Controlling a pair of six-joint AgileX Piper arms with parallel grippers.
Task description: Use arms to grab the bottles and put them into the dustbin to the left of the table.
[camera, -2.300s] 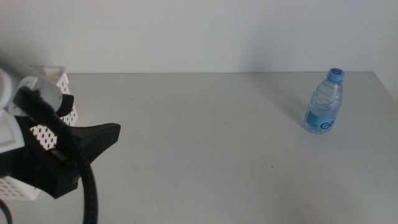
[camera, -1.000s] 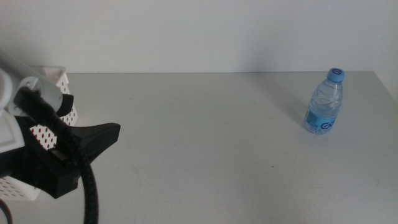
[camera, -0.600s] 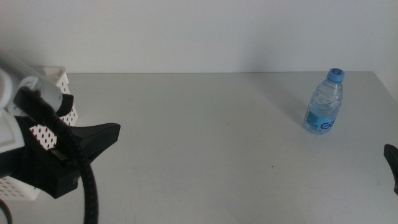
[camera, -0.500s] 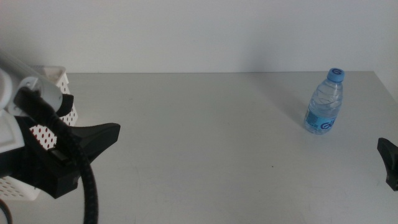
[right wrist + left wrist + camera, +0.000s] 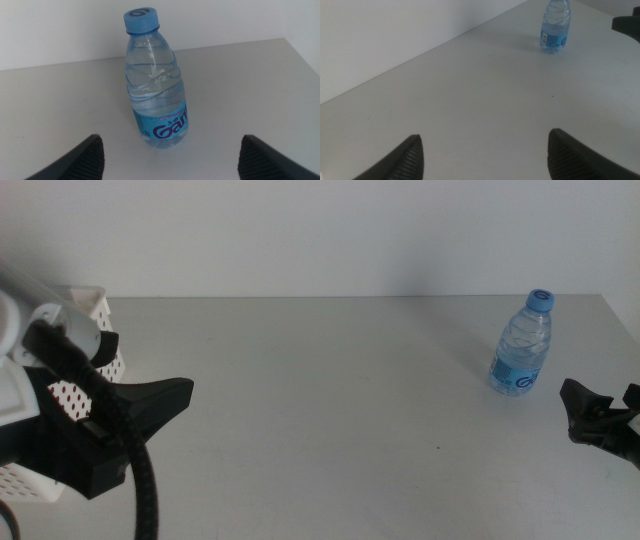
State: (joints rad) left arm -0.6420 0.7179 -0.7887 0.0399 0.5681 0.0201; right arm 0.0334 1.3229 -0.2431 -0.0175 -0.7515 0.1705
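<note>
Since the earlier frames, the right gripper (image 5: pixel 590 412) has been advanced into the middle view from the right edge, where only a dark tip was seen half a second ago; the left arm and the bottle are unchanged in position.

Left side: the left gripper (image 5: pixel 150 402) is held high at the left of the table (image 5: pixel 320 400), its black wedge pointing toward the table's centre, with a ribbed black cable (image 5: pixel 140 480) looped beneath it. Behind and beside this gripper, at the table's left edge, the white perforated dustbin (image 5: pixel 85 305) is partly hidden by the arm. In the left wrist view the two jaw tips are spread widely with bare tabletop between them (image 5: pixel 482 150); nothing is gripped. The bottle lies far ahead of this gripper, across the table.

Right side: the clear water bottle (image 5: pixel 522 345) with blue cap and blue label is stood upright near the table's far right corner. The right gripper is positioned just short of it, on the near right side, apart from it and not touching. In the right wrist view the bottle (image 5: pixel 156 85) is centred directly ahead of the gripper (image 5: pixel 172 155), framed between the two jaw tips, which are parted wider than the bottle's body. Nothing is held by either gripper.
</note>
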